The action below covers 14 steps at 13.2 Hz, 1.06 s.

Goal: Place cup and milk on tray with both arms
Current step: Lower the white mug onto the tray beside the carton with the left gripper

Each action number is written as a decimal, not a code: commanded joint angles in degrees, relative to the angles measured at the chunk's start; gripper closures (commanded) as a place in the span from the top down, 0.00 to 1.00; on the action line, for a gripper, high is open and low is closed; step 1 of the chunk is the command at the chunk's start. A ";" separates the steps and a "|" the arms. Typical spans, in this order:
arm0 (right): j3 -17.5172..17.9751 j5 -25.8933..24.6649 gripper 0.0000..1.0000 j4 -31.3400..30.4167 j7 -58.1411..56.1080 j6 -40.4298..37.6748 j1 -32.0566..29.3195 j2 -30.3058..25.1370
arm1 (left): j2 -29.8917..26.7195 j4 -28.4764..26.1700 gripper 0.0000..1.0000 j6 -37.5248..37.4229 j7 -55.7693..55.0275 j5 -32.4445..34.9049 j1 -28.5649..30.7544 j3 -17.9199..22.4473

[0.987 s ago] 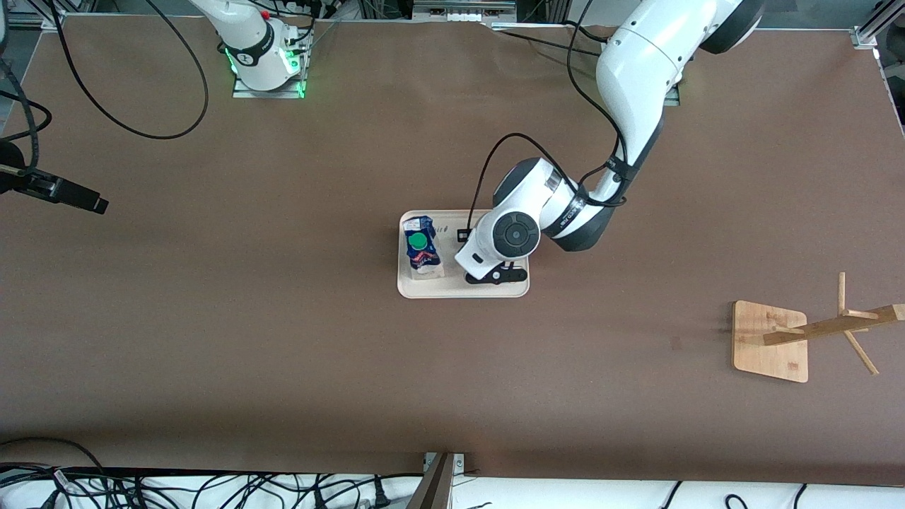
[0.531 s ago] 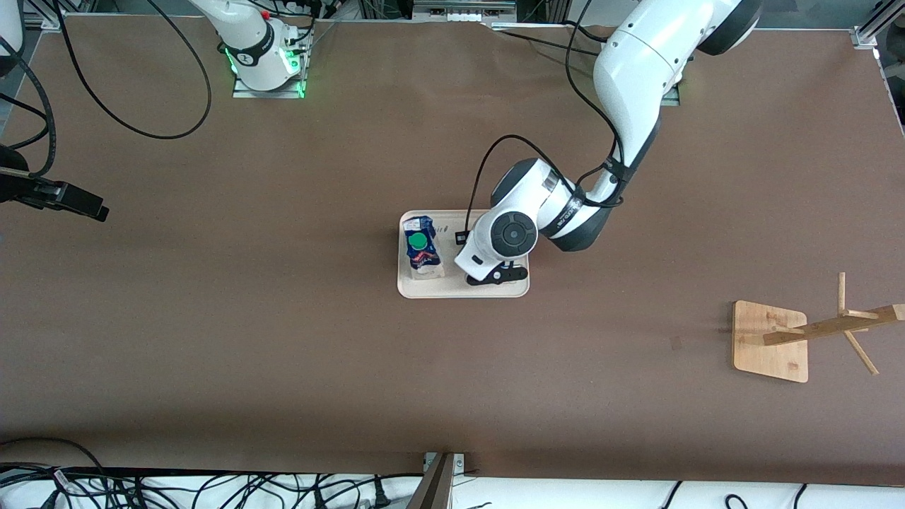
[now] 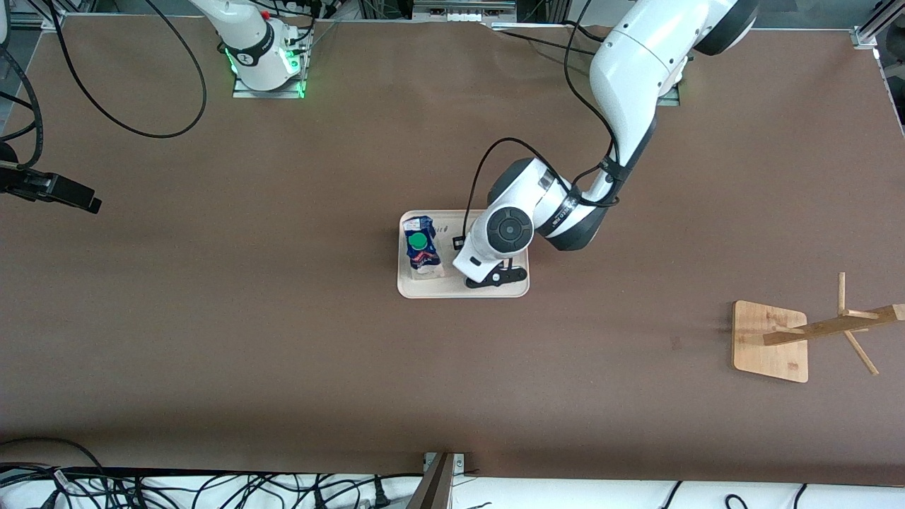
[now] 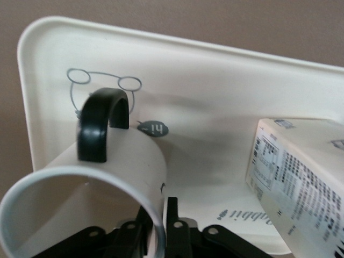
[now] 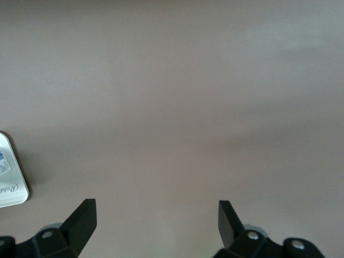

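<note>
the left tool (image 3: 495, 277) is low over the tray (image 3: 463, 290), at the cup (image 4: 86, 209). one finger is inside the cup and one outside, so the wall sits between them, but i cannot tell if they grip it or have let go. the cup stands upright on the tray, beside the milk (image 3: 421, 246), which leaves room for both. the right tool (image 5: 156, 223) waits wide, holding nothing, over the bare desk (image 3: 212, 318) well apart from the tray.
</note>
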 commanded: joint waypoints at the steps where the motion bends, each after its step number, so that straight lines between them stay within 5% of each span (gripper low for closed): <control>1: 0.99 -0.52 1.00 -0.53 -0.04 -0.75 -1.21 -0.91 | 0.24 1.15 1.00 -0.61 -0.57 1.51 0.59 0.27; 6: 1.16 0.01 1.00 -0.62 -0.04 0.40 -1.04 -1.08 | -1.60 1.41 1.00 -2.09 -0.84 0.99 2.17 0.18; 14: 0.02 1.24 1.00 -2.64 -6.10 3.74 -1.30 -2.22 | -17.94 2.11 1.00 -19.50 0.57 1.34 10.51 -0.43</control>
